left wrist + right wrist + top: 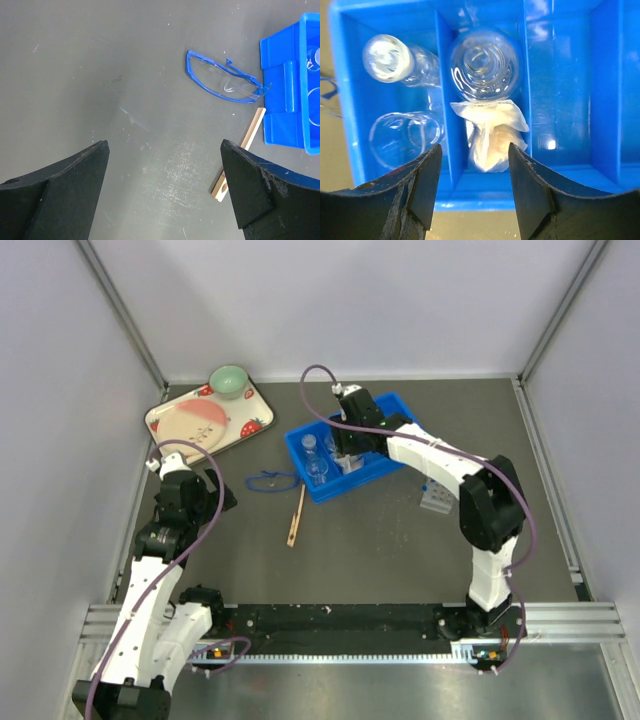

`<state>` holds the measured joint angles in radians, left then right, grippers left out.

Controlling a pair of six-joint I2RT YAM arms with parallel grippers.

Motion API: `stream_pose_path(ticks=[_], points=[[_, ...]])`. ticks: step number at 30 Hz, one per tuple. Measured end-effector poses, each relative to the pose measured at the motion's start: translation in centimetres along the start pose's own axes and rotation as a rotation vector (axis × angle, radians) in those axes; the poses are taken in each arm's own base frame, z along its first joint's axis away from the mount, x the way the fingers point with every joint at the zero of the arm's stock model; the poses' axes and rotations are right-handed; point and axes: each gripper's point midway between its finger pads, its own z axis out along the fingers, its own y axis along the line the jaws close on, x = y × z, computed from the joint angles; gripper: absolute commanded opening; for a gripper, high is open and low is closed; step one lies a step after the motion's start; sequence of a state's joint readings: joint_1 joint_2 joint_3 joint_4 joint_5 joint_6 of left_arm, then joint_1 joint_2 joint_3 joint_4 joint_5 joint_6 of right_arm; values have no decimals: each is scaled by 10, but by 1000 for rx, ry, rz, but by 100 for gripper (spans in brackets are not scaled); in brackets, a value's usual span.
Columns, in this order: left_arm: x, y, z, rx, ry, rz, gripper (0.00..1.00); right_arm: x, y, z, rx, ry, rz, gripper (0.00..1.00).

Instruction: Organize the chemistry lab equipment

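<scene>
Wad [492,137] beside flask [482,65] in one bin [560,75] compartment; stick [296,515] on table [400,540], left of bin.

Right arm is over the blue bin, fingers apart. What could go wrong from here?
The wad sits against a flask just below the right gripper; it might cling and lift out, or tip the flask. The stick lies close to the bin, so the open left gripper could bump the bin reaching for it.

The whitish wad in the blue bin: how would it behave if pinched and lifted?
The wad looks crumpled and papery, so it is probably soft, light and compressible. It lies right beside the round flask in one narrow compartment of the bin, so lifting it might nudge that glass.
</scene>
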<state>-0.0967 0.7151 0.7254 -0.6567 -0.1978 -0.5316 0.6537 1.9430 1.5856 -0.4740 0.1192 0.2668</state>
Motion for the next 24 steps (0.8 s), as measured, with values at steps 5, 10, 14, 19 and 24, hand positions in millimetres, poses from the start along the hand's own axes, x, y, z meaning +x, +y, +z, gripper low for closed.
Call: stream_pose_path(ticks=[5, 10, 14, 19, 24], points=[[0, 0, 0, 0, -1, 2, 98, -33, 18, -47, -19, -116, -34, 58], [0, 0, 0, 1, -2, 3, 98, -52, 71, -84, -119, -199, -96, 58], [0, 0, 0, 1, -2, 3, 98, -41, 114, -99, -210, -194, -148, 58], [0, 0, 0, 1, -2, 3, 98, -4, 157, -106, -282, -142, -205, 58], [-1, -2, -1, 12, -5, 2, 98, 61, 169, -89, -288, -19, -197, 61]])
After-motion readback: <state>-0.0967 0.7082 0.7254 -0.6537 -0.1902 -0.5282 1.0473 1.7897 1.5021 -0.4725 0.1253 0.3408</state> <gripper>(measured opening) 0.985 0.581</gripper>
